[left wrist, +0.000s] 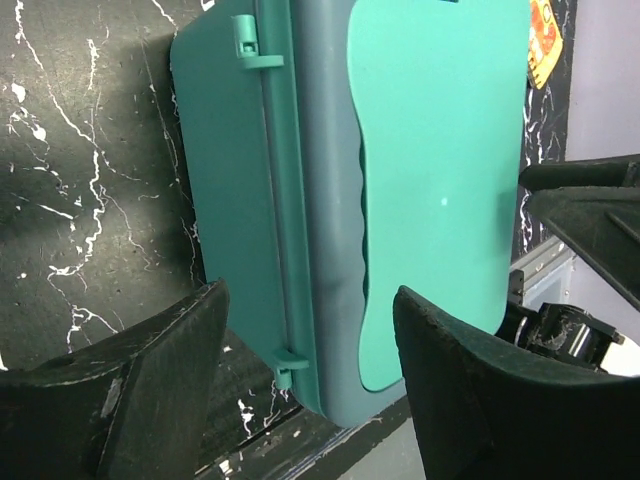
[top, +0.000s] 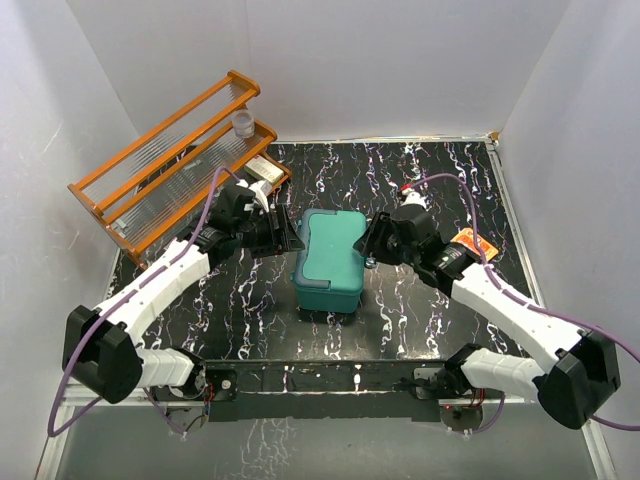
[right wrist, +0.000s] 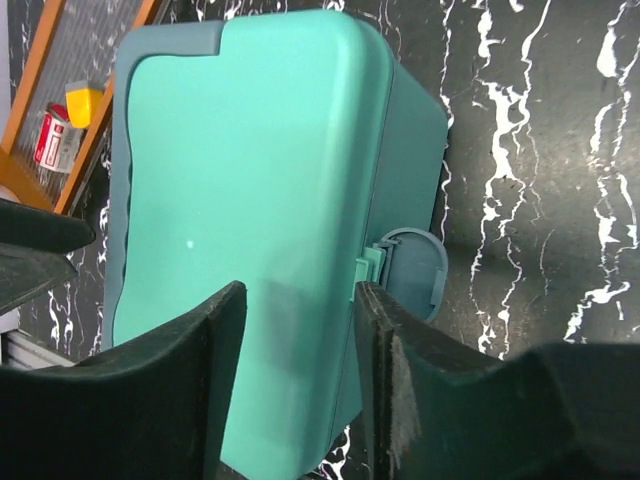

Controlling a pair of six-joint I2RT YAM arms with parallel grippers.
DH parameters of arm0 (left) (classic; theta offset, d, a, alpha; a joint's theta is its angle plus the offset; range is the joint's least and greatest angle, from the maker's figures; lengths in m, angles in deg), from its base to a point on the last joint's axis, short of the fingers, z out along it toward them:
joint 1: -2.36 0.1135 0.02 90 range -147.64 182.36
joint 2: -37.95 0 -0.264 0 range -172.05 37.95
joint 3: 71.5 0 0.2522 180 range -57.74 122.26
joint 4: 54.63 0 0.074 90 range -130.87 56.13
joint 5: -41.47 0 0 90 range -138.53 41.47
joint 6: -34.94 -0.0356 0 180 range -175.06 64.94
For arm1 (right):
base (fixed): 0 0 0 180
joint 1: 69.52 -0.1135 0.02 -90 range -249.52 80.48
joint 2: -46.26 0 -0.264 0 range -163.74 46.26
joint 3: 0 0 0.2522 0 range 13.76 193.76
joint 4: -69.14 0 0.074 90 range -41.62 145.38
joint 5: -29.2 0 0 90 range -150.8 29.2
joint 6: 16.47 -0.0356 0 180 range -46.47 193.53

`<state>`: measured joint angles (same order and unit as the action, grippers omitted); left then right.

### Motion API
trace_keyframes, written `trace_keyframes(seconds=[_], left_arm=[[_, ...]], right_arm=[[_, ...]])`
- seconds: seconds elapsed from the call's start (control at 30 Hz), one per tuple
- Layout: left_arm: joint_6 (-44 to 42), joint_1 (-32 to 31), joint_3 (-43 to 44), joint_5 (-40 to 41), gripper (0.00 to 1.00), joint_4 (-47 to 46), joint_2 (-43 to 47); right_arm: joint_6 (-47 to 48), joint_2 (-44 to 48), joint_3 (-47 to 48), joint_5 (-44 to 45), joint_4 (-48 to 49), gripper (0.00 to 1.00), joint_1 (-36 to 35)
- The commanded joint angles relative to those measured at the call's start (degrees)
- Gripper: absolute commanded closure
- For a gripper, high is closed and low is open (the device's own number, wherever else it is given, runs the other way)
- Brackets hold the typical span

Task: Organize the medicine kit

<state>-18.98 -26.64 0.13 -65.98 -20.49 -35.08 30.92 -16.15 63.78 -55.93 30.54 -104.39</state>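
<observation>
Left gripper (top: 289,238) fingers spread and empty, just beside the left side of the medicine kit (top: 330,258), right gripper (top: 364,245) parted and empty at its right side, kit lid down, mid table (top: 250,310), between both.

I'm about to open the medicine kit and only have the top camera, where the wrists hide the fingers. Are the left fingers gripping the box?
Observer: No. In the left wrist view the left fingers stand apart, with the medicine kit beyond them, not clamped.
Operator: And the right fingers?
Observer: The right fingers are apart too in the right wrist view, with nothing pinched between them.
Operator: Which side has the latch?
Observer: The latch is on the side facing the right arm, clear in the right wrist view.
</observation>
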Motion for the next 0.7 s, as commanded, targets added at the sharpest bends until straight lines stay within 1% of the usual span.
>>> trace_keyframes(seconds=[0.0,0.07,0.1,0.23,0.33,0.43,0.5,0.53,0.6,0.67], left_arm=[[-0.1,0.1,-0.3,1.2,0.36,-1.2,-0.5],[-0.2,0.0,-0.6,0.9,0.39,-1.4,-0.9],[-0.2,0.0,-0.8,0.8,0.39,-1.6,-1.0],[-1.2,0.0,-1.6,-0.6,0.41,-2.5,-1.6],[-1.8,0.0,-2.2,-1.5,0.43,-2.5,-2.6],[-2.3,0.0,-3.0,0.9,0.43,-1.4,-2.4],[-2.8,0.1,-3.7,2.6,0.43,-1.1,-2.0],[-2.9,0.1,-4.1,3.2,0.43,-0.9,-1.7],[-3.4,0.1,-4.4,3.8,0.42,-0.3,-1.7],[-3.8,0.1,-4.6,4.0,0.41,0.2,-1.6]], right_arm=[[-1.7,-1.9,-1.0,-3.6,4.4,0.6,-0.2],[-2.7,-2.4,-2.0,-4.8,4.5,0.69,-0.1],[-3.3,-2.6,-2.6,-5.6,4.9,0.76,-0.2],[-5.0,-3.2,-5.6,-9.8,9.0,0.87,-0.5],[-5.9,-4.0,-6.6,-12.1,11.6,0.9,-0.9],[-6.0,-4.2,-6.1,-11.1,11.6,0.9,-0.9],[-6.0,-3.6,-5.8,-8.8,11.1,0.87,-1.0],[-5.9,-3.1,-5.7,-7.4,10.7,0.83,-0.9],[-8.1,-1.5,-5.9,-4.5,9.8,0.68,-0.9],[-10.0,0.8,-6.9,-1.8,9.3,0.5,-0.9]])
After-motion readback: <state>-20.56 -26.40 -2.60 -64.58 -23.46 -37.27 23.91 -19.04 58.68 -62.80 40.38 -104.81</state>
